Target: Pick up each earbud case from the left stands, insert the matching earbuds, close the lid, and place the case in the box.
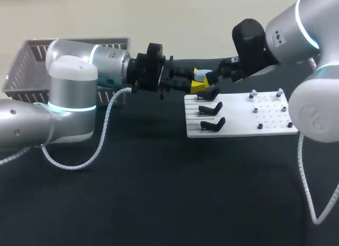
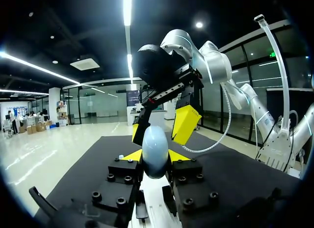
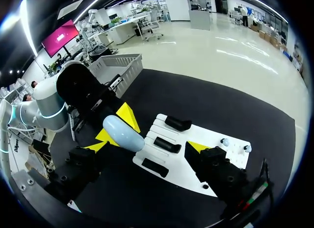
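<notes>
**Earbud case (image 1: pixel 203 75): location and grip status**

1. Table (image 1: pixel 159 203). It has a black surface. A white coiled cable (image 1: pixel 100 145) from the left arm hangs down to it at the near left.

2. Board (image 1: pixel 238 119). This white plate lies flat on the table, right of centre.
   - Three black stands (image 1: pixel 211 108) occupy its left part, one behind the other from near to far.
   - Two pale earbuds (image 1: pixel 253 93) sit on pegs at its far right edge, apart from each other.
   - Several small dark studs stand on the right part, nearer than the earbuds.

3. Left gripper (image 2: pixel 155 156). It comes in from the left and is positioned over the far left corner of the board.
   - Its two yellow fingertips (image 2: pixel 131 155) press on the earbud case from opposite sides, clamping it.
   - The case is pale blue and rounded, and it is off the stands and above the board.
   - Lid condition cannot be confirmed from any view.

4. Right gripper (image 3: pixel 146 147). It comes in from the right and faces the left gripper across the case.
   - Its fingers are spread wide.
   - In the right wrist view the case lies ahead of it, close to one finger, with the other finger well away.
   - Contact between that nearer finger and the case appears absent, but the angle is poor.

5. Basket (image 1: pixel 32 55). This grey slatted box stands at the far left of the table, behind the left arm and well apart from the board.
</notes>
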